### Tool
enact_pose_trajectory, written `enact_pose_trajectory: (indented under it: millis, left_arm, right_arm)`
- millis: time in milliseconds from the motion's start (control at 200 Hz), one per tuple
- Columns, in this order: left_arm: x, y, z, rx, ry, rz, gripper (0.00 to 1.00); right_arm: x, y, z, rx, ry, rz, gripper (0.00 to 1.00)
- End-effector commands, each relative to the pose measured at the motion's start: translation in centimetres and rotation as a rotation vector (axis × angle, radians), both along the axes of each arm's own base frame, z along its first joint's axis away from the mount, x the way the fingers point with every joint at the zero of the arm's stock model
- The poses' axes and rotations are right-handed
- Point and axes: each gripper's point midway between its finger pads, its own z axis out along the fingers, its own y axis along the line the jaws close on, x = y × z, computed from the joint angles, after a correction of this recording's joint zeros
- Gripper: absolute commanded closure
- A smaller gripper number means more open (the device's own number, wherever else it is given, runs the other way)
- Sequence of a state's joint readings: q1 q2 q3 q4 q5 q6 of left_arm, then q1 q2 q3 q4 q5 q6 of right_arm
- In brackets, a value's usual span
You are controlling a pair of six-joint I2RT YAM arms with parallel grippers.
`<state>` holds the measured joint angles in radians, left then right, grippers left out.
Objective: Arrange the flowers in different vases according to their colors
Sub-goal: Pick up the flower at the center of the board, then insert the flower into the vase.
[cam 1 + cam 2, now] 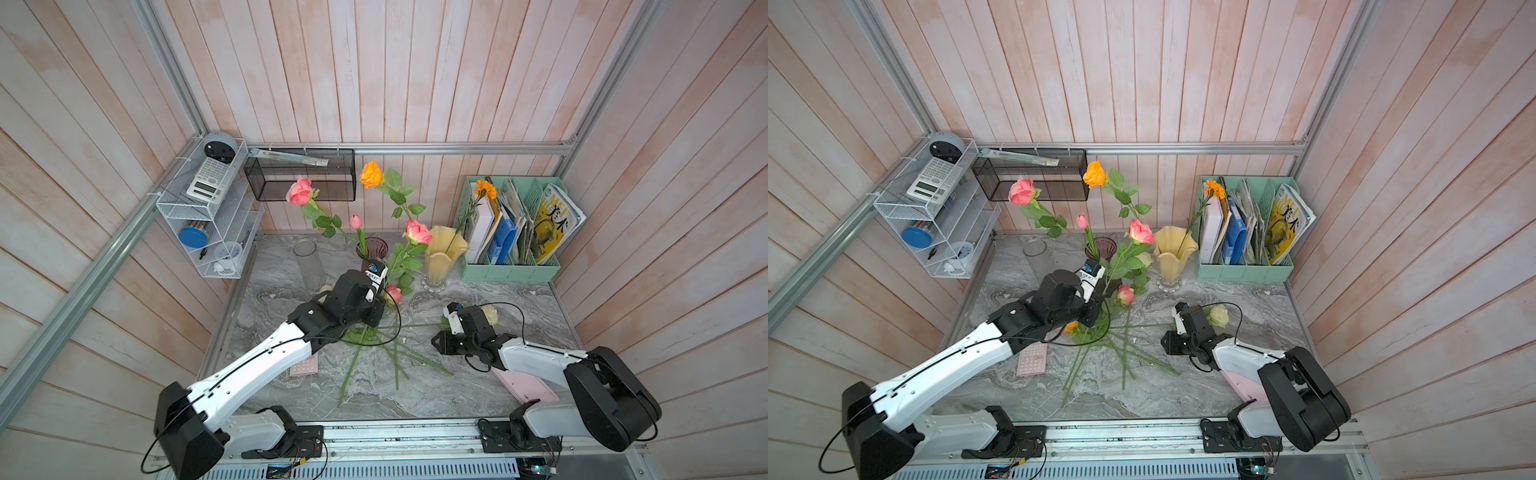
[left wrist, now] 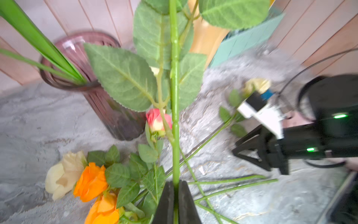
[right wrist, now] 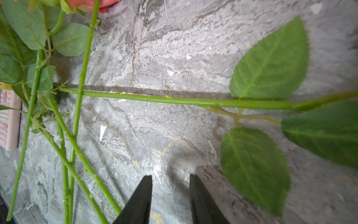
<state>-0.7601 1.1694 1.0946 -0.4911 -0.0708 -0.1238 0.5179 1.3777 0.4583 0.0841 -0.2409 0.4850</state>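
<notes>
We see the left arm [image 1: 266,357] stretched from its base towards the middle of the table [image 1: 415,395], its wrist bent above a heap of loose flowers. The left gripper [image 2: 175,183] is clenched on the green stem of a pink rose [image 1: 417,232]. The stem runs straight out ahead of the fingertips through its own leaves, and another pink rose lies on the table past the jaws. Ahead of this gripper and off to one side stands the purple vase [image 2: 108,108], apart from the held stem, with green stalks in its mouth. Near the fingers, on the marble, lie a cream head [image 2: 62,172] and orange heads [image 2: 91,181], touching one another.

The right arm [image 1: 536,357] is folded, its elbow high near the base and its forearm low, pointing towards the left arm. The right gripper [image 3: 170,176] hovers over the table with jaws parted and nothing between them. Ahead of its fingertips a leafy stem [image 3: 155,99] lies crosswise, untouched. Behind this gripper, beside the wrist, lies a cream rose [image 1: 490,314].
</notes>
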Motion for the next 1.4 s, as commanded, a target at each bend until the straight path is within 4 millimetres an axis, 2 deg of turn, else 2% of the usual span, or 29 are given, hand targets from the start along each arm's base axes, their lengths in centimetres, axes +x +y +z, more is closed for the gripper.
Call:
enact_pose_trajectory:
  millis: [0, 130, 275, 360, 525, 665, 810, 990, 1250, 1335, 1395]
  left_arm:
    - [-1.8, 0.0, 4.6, -0.14, -0.088, -0.06, 0.99]
    - [-2.5, 2.2, 9.2, -0.185, -0.208, -0.009, 0.99]
    - [-1.1, 6.3, 14.6, -0.255, -0.426, 0.189, 1.0]
    - [-0.5, 7.8, 17.8, -0.326, -0.559, 0.266, 1.0]
    - [0.8, 9.1, 23.6, -0.43, -0.785, 0.349, 1.0]
    - [2.4, 8.5, 26.7, -0.481, -0.926, 0.376, 1.0]
    - [4.9, 7.5, 28.0, -0.539, -0.984, 0.372, 1.0]
    - [8.1, 6.9, 28.3, -0.518, -1.037, 0.404, 1.0]
    - [13.0, 5.5, 26.5, -0.434, -1.047, 0.397, 1.0]
    - [14.2, 4.9, 25.1, -0.42, -1.03, 0.385, 1.0]
    - [15.0, 4.4, 23.4, -0.405, -1.011, 0.379, 1.0]
  right_arm:
    - [-1.4, -1.4, -2.4, -0.074, 0.08, -0.006, 0.61]
    - [-1.3, -1.3, -2.4, -0.076, 0.082, -0.002, 0.61]
    - [-1.1, -1.2, -2.5, -0.081, 0.085, 0.002, 0.61]
    - [-1.1, -1.2, -2.7, -0.082, 0.092, 0.006, 0.62]
    - [-1.1, -1.1, -2.8, -0.081, 0.098, 0.01, 0.61]
    - [-1.1, -1.0, -2.8, -0.081, 0.099, 0.012, 0.62]
    - [-1.1, -1.0, -2.9, -0.089, 0.103, 0.016, 0.62]
    - [-1.1, -1.1, -2.9, -0.089, 0.109, 0.014, 0.62]
    - [-1.2, -1.0, -3.2, -0.083, 0.118, 0.018, 0.62]
    - [-1.1, -1.0, -3.3, -0.084, 0.119, 0.015, 0.62]
    - [-1.1, -1.0, -3.3, -0.082, 0.119, 0.016, 0.62]
